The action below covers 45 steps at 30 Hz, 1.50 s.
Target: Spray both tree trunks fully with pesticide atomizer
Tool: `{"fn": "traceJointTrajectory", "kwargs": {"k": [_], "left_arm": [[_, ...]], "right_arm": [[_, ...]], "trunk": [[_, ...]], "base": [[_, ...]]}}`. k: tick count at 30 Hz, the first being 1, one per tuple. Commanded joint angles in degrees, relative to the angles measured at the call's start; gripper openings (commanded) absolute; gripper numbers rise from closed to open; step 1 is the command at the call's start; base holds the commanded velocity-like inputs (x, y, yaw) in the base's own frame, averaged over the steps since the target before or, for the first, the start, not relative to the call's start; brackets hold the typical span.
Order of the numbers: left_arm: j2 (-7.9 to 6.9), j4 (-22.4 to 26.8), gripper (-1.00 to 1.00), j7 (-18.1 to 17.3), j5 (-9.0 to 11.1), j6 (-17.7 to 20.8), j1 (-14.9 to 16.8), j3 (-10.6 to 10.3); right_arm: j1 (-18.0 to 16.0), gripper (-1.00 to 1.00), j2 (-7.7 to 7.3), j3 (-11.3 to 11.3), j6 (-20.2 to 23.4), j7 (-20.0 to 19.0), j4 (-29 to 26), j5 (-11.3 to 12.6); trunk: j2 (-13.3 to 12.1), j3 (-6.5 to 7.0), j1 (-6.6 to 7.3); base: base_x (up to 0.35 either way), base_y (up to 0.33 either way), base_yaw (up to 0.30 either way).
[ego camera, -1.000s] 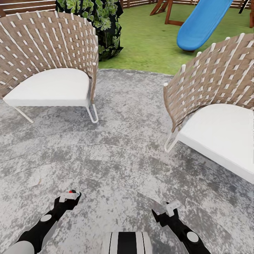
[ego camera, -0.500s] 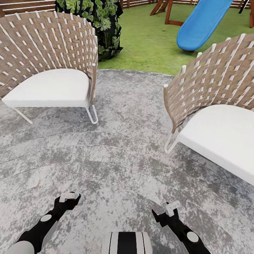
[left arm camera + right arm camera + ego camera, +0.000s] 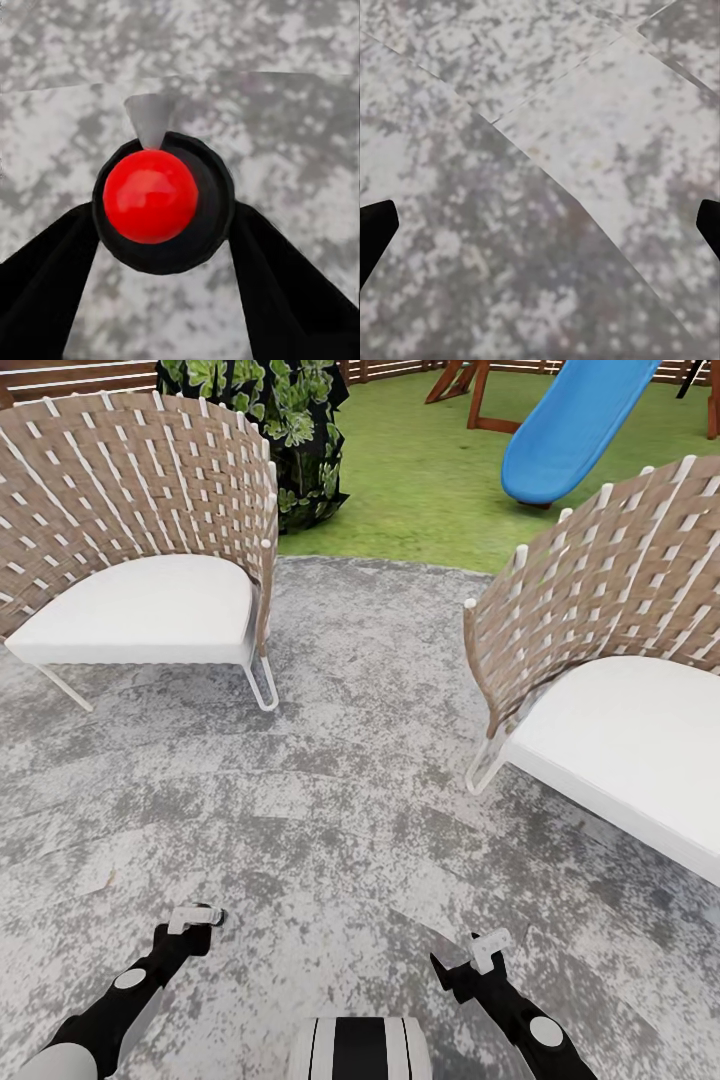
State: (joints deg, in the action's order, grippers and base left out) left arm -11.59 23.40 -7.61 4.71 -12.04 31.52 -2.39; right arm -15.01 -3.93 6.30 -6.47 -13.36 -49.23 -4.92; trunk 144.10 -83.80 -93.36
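Atomizer in the left gripper, not yet lifted; spraying all to do

Paving point(image 3: 350, 830) underfoot, mottled grey. Left gripper point(image 3: 193, 916) low over the slabs; in the left wrist view its two black fingers point(image 3: 45, 285) are closed with the pesticide atomizer point(image 3: 161, 202) between them, seen from above: red dome top in a black collar, pale grey nozzle poking out. A finger presses on each side of the collar; it reads as clamped. Atomizer appears to stand on the paving.

Right gripper point(image 3: 478, 952) hangs near the ground, jaws spread wide with nothing between, bare slab below; only the finger tips point(image 3: 375, 229) at the frame edges in the right wrist view.

Further out: two woven wicker chairs, left chair point(image 3: 140, 530) and right chair point(image 3: 610, 610), white cushions. Beyond them the garden lawn point(image 3: 420, 470), a dark leafy shrub point(image 3: 270, 420), a blue slide point(image 3: 570, 430), fence slats point(image 3: 60, 375) at the far edge.

Judgement: early stage. Pickup is in hand but unfinished; lifting, travelling to both trees and coating each trunk all remain.
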Motion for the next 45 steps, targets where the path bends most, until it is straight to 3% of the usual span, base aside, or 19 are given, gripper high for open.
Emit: {"fn": "traceJointTrajectory", "kwargs": {"k": [1, 19, 43, 45], "left_arm": [[-0.07, 0.0, -1.00, -0.1, 0.4, -0.2, 0.0, -0.2], [-0.34, 0.2, -1.00, -0.1, 0.4, -0.2, 0.0, -0.2], [-0.51, -0.4, -1.00, -0.1, 0.4, 0.1, 0.0, -0.3], [-0.57, -0.5, -1.00, -0.1, 0.3, 0.2, -0.1, 0.8]], "right_arm": [[0.0, 1.00, -0.03, 0.0, -0.2, 0.0, 0.0, -0.5], [0.0, 1.00, -0.03, 0.0, -0.2, 0.0, 0.0, -0.5], [0.0, 1.00, -0.03, 0.3, -0.4, 0.1, 0.0, -0.5], [0.0, 1.00, -0.02, 0.4, -0.5, 0.1, 0.0, -0.5]], "trunk": [[0.0, -0.03, 0.01], [0.0, -0.03, 0.01], [-0.3, 5.29, 0.63], [-0.3, 5.84, 0.68]], "base": [[0.000, 0.000, 0.000], [0.000, 0.000, 0.000], [0.000, 0.000, 0.000], [0.000, 0.000, 0.000]]}}
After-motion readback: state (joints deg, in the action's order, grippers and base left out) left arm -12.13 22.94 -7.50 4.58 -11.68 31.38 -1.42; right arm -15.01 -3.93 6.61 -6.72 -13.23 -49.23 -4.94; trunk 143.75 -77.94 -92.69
